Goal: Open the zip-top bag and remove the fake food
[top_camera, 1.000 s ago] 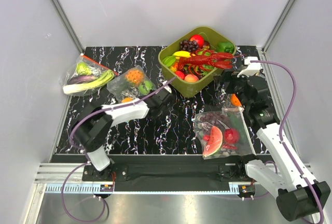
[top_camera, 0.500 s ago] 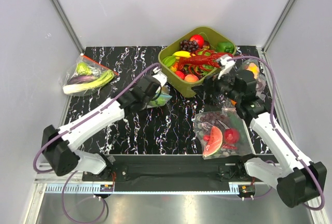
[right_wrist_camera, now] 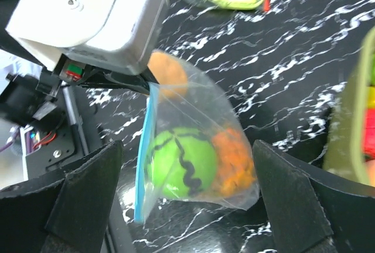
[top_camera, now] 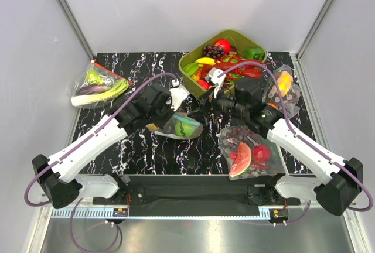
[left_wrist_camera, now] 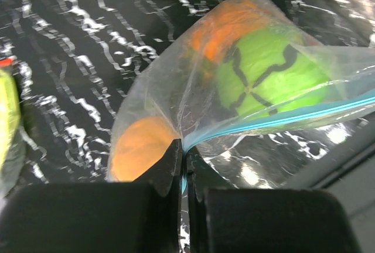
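While the left tool (left_wrist_camera: 183, 171) is clenched on the blue zip strip at one corner of the bag (top_camera: 179, 127), the bag hangs above mid-tabletop (top_camera: 146, 147) with the fruit (left_wrist_camera: 269, 83) inside. Just beyond, the right tool (right_wrist_camera: 187, 188) faces the bag, fingers spread wide, gripping nothing. Farther back stands a green bin (top_camera: 190, 83).

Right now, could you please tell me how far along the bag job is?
Done: the left gripper has the zip-top bag pinched at a corner by its blue zip strip, jaws shut. In hand: the right gripper faces the bag with jaws open, not gripping it. To do: the strip looks sealed and the fake food is all inside, so opening and emptying remain.
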`<state>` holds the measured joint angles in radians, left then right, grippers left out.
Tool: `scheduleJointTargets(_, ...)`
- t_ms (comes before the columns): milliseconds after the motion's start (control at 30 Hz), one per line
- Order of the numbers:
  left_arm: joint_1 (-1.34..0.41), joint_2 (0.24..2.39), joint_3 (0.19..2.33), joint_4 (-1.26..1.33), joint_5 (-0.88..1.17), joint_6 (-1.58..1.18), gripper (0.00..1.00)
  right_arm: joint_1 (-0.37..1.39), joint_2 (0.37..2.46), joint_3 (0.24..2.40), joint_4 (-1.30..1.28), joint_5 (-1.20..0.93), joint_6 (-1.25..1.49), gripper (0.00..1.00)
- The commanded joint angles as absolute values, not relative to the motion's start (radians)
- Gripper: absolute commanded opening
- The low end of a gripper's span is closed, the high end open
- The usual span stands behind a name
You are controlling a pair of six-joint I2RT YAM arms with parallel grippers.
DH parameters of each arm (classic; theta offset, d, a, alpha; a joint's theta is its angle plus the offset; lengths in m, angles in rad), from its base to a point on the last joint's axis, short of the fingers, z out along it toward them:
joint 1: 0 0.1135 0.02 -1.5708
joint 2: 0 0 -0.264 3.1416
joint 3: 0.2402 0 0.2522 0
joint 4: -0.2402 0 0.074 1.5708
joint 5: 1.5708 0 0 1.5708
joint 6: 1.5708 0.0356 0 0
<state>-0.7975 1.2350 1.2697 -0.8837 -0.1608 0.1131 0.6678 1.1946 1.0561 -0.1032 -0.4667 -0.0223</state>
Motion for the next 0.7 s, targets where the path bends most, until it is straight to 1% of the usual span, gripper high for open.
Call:
scheduleJointTargets(0, -0.798, 1.219, 1.318, -0.858, -0.042, 0.127, 0.04, 0.704, 1.203, 1.094, -0.101, -0.492, -0.029, 0.98)
scheduleJointTargets(133, -0.799, 1.235, 1.338, -0.851, -0.017, 0.124, 0.05, 0.75, 1.203, 1.077, -0.123, -0.463, -0.034, 0.98)
scheduleJointTargets(300, -0.798, 1.252, 1.367, -0.839, -0.005, 0.118, 0.06, 0.762, 1.193, 1.052, -0.167, -0.436, -0.038, 0.96)
scheduleJointTargets(433, -0.799, 1.267, 1.384, -0.836, 0.048, 0.121, 0.06, 0.772, 1.19, 1.032, -0.17, -0.419, -0.035, 0.93)
scheduleJointTargets(567, -0.799, 1.269, 1.402, -0.838, 0.067, 0.129, 0.07, 0.773, 1.196, 1.02, -0.183, -0.397, -0.049, 0.86)
scheduleJointTargets(600, -0.799, 1.266, 1.407, -0.838, 0.077, 0.13, 0.07, 0.775, 1.198, 1.019, -0.183, -0.394, -0.049, 0.78)
scheduleJointTargets(667, -0.799, 1.261, 1.405, -0.835, 0.086, 0.13, 0.08, 0.776, 1.198, 1.014, -0.181, -0.39, -0.048, 0.66)
